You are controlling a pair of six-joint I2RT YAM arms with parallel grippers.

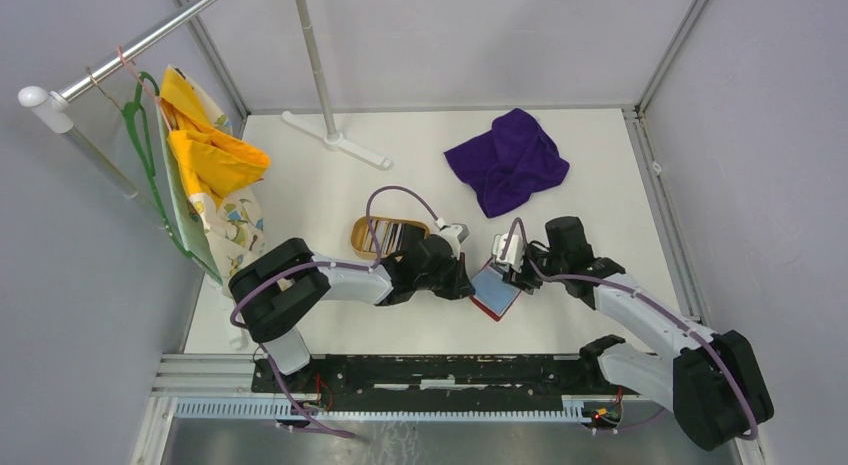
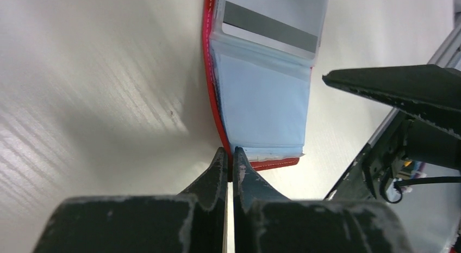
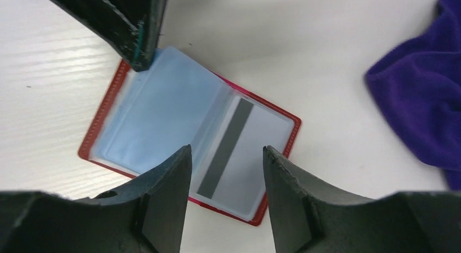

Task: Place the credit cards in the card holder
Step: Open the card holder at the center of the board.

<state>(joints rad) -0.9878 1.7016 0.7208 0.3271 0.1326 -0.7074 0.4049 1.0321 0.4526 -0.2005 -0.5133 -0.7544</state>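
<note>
Nearest the right wrist camera, the right gripper (image 3: 225,155) hung with its jaws parted and nothing between them, poised directly over the card holder (image 3: 163,122). That red holder lay opened flat on the white table (image 1: 330,185), in front of the two arms and between their wrists, with its clear sleeves facing up. One credit card (image 3: 242,149), white with a grey stripe, sat inside the sleeve on the half below the right gripper, so that pocket looked filled. The other half showed only pale blue plastic.

At the holder's far corner the left gripper (image 2: 231,155) was fully closed, its tips pressed together against the red edge. I judged this a pinning hold, meant to stop the holder sliding or folding shut while the other arm worked. Whether a sliver of the cover was actually nipped between the tips could not be told.

Beyond the left wrist stood an oval wooden tray (image 1: 358,240) with more cards (image 1: 400,230) in it, probably set within reach as the supply. Farthest back lay a purple cloth (image 1: 508,160), well apart from the work.
</note>
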